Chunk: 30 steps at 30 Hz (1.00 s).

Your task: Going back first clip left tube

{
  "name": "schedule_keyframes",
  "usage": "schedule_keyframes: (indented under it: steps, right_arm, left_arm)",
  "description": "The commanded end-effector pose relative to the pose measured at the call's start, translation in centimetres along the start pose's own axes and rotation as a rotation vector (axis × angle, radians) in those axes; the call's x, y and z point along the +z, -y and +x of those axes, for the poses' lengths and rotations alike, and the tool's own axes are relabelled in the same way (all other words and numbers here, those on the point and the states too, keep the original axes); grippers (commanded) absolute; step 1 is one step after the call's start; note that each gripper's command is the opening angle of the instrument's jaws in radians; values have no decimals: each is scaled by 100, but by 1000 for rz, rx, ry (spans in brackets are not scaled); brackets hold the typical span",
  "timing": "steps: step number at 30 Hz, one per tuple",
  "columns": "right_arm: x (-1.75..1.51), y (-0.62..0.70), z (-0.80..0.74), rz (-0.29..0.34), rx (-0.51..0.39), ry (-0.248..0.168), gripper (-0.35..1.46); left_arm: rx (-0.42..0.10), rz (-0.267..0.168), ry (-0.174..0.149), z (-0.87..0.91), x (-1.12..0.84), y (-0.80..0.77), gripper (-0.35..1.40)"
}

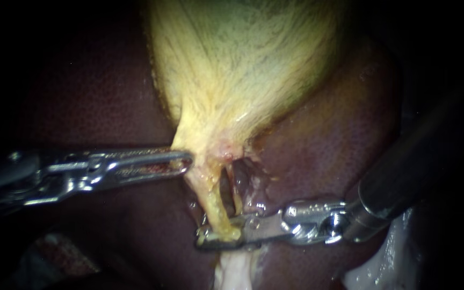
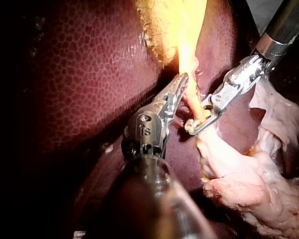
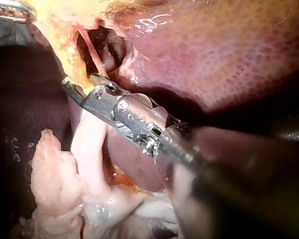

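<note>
The yellow gallbladder (image 1: pixel 243 64) narrows to a neck above two tubes. My left instrument (image 1: pixel 185 161) comes in from the left, its jaws shut on the gallbladder's neck; the left wrist view shows them (image 2: pixel 178 85) pressed flat against the yellow tissue. The left tube (image 1: pixel 213 198) runs down from the neck, with the thinner right tube (image 1: pixel 238 189) beside it. My right instrument (image 1: pixel 217 238) stands open, one jaw on either side of the left tube's lower end (image 3: pixel 78 69). No clip shows apart from the jaws.
Dark red liver (image 1: pixel 323 145) surrounds the gallbladder on both sides. Pale whitish tissue (image 1: pixel 233 269) hangs below the right instrument's jaws and lies in a heap (image 2: pixel 254 194) beside them. The right instrument's dark shaft (image 1: pixel 420 161) crosses the lower right.
</note>
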<state>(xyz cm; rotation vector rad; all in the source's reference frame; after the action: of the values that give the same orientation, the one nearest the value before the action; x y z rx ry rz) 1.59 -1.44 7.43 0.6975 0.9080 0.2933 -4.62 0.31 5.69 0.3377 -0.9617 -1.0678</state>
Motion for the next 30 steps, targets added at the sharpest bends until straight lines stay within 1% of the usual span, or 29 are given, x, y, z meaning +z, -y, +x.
schedule_keyframes:
  steps: [1,11,13,14,15,16,17,19,20,22,26,30]
  right_arm:
    - [0,0,0,0,0,0,-35]
    - [0,0,1,1,0,0,-35]
    - [0,0,5,0,-11,-12,8]
    - [0,0,6,-5,-51,-16,24]
    - [1,-1,9,-15,-121,-28,40]
    - [1,-2,11,-21,-156,-37,49]
    - [2,-2,14,-29,-184,-49,53]
    - [1,-4,18,-52,-229,-75,58]
    - [0,-4,21,-73,-255,-88,60]
    - [-4,-5,24,-92,-286,-103,60]
    - [-17,-7,29,-134,-334,-103,60]
    - [-29,-9,29,-141,-381,-100,60]
  left_arm:
    - [0,0,0,0,0,0,-15]
    - [0,1,0,0,0,0,-15]
    - [0,1,0,0,0,0,-15]
    - [1,1,0,0,0,0,-15]
    - [1,1,0,0,0,-1,-15]
    - [1,1,0,0,0,-1,-15]
    - [1,1,0,0,0,-1,-15]
    - [0,1,0,0,0,0,-15]
    - [0,1,0,0,0,0,-15]
    - [0,1,0,0,0,0,-15]
    - [1,1,0,0,-1,0,-15]
    - [1,1,0,1,-2,0,-15]
